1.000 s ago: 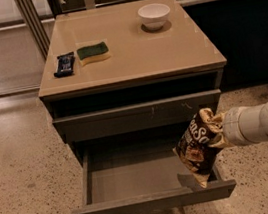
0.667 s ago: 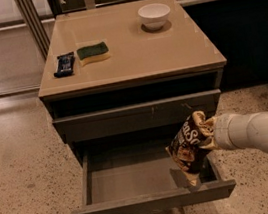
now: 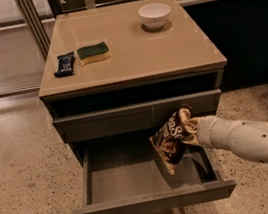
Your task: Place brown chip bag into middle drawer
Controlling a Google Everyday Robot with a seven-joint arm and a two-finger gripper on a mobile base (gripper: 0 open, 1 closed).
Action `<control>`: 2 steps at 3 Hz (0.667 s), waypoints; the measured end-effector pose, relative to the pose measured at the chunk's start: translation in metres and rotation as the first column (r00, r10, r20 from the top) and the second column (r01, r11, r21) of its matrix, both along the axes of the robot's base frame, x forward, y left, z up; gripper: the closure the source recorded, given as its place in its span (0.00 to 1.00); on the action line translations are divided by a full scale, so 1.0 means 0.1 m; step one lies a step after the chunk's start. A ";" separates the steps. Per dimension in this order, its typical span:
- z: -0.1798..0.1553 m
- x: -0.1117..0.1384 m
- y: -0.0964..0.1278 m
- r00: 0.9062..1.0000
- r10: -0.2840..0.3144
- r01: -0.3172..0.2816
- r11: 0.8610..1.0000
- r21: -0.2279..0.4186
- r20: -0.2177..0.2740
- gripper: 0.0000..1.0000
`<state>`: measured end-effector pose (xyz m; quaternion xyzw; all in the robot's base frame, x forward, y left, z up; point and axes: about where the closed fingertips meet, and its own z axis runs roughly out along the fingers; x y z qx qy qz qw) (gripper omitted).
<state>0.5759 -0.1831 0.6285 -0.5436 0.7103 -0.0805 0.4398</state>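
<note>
The brown chip bag [image 3: 171, 140] hangs upright over the right half of the open middle drawer [image 3: 130, 180], its lower tip just above the grey floor. My gripper [image 3: 187, 127] is at the bag's upper right edge, shut on the bag; the white arm [image 3: 251, 141] reaches in from the right. The fingers are mostly hidden by the bag. The drawer is pulled out toward the camera, and its floor to the left of the bag is bare.
The closed top drawer front [image 3: 138, 114] sits just above the bag. On the cabinet top [image 3: 130, 54] lie a white bowl [image 3: 155, 14], a green-yellow sponge [image 3: 93, 52] and a small dark snack bar [image 3: 64, 64]. Speckled floor surrounds the cabinet.
The arm has moved left and further into the drawer, carrying the chip bag from the drawer's right edge toward its middle.
</note>
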 end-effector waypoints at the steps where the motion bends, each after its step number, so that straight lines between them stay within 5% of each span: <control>1: -0.22 0.16 0.14 1.000 -0.001 0.001 0.999 0.051 0.001 1.00; 2: -0.48 0.21 0.30 0.999 0.013 -0.009 0.996 0.087 -0.041 1.00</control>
